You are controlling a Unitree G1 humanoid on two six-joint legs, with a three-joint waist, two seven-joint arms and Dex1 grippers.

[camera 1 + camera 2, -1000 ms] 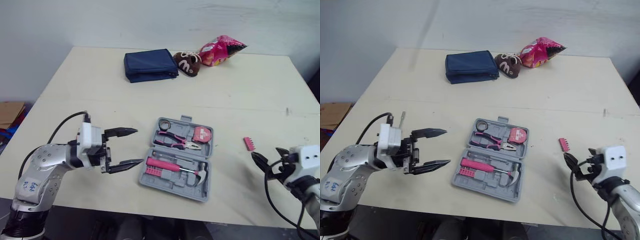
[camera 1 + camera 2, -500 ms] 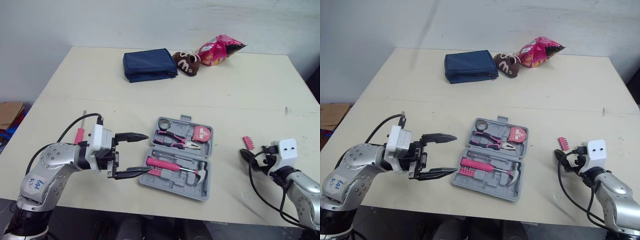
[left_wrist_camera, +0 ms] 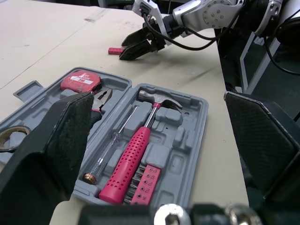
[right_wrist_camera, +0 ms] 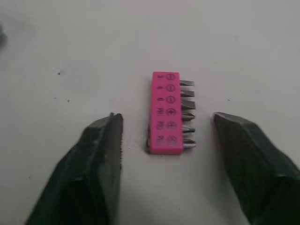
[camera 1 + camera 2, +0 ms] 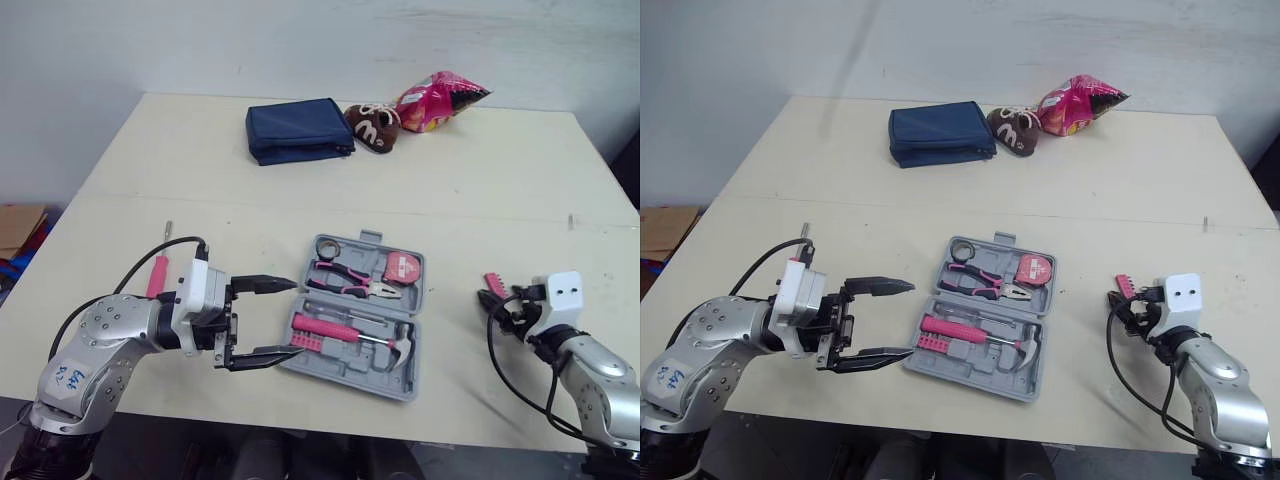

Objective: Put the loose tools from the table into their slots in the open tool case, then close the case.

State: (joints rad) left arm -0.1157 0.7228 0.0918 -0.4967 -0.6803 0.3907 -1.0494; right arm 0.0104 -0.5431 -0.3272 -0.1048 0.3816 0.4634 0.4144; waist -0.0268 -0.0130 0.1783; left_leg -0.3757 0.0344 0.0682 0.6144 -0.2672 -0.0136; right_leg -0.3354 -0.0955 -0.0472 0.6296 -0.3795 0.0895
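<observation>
The grey tool case (image 5: 350, 362) lies open near the table's front, holding a pink hammer (image 3: 132, 152), pliers, a tape measure (image 5: 405, 267) and a bit strip. My left gripper (image 5: 285, 318) stands open just left of the case, its fingers pointing at the left edge. A loose pink screwdriver (image 5: 157, 272) lies behind my left arm, partly hidden by it. To the right of the case lies a loose pink bit holder (image 4: 167, 112) flat on the table. My right gripper (image 5: 497, 305) is open right before it, one finger to each side, not touching.
A navy pouch (image 5: 298, 128), a brown item (image 5: 375, 122) and a pink snack bag (image 5: 440, 97) sit at the table's far edge. A cardboard box (image 5: 20, 225) lies on the floor at the left. Bare tabletop separates the case from the bit holder.
My left gripper has moved right, up to the case's left edge, staying open. My right gripper has moved forward and left, up to the pink bit holder.
</observation>
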